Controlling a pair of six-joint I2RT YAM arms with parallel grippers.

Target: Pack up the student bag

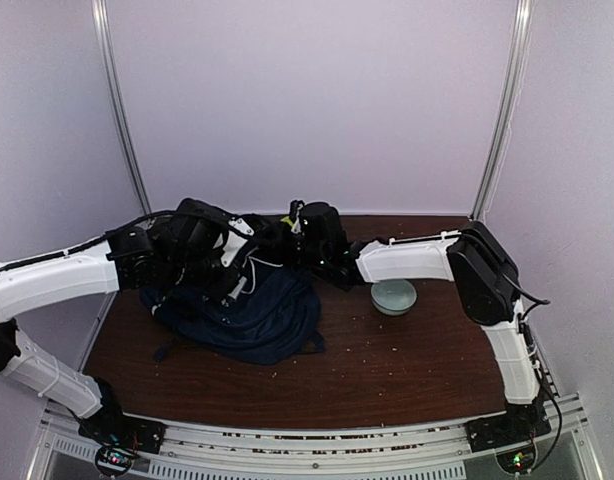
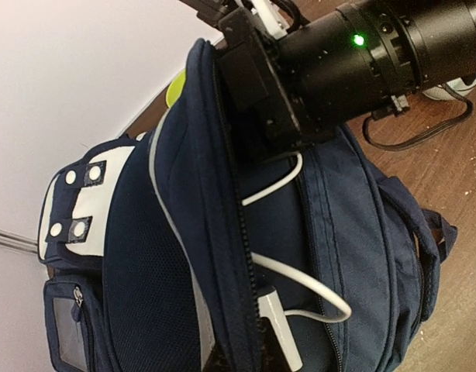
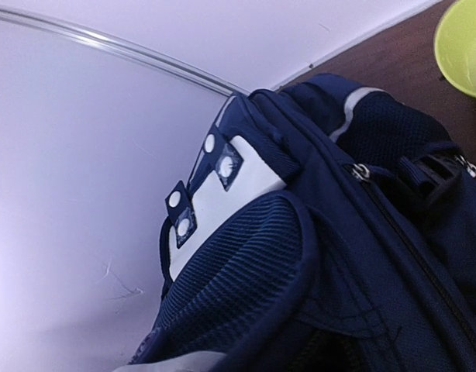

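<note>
Bag (image 1: 257,320) is lying slumped on the table (image 1: 387,370), left of centre, with its far top edge sitting between the two grippers. Left gripper (image 1: 235,268) is crowding the bag's upper left and right gripper (image 1: 305,228) its upper right. Dark housings are hiding both sets of jaws, so their spread cannot be told. Navy fabric is showing white stripe trim, a studded white patch (image 3: 222,201) and mesh padding. A white cable (image 2: 300,279) is looping along the zip. A pale bowl (image 1: 394,296) is sitting just right of the bag.

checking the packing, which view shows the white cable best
Left wrist: the white cable loops clearly across the bag, close up. Top view shows only a thin white bit of it; right wrist shows none.
</note>
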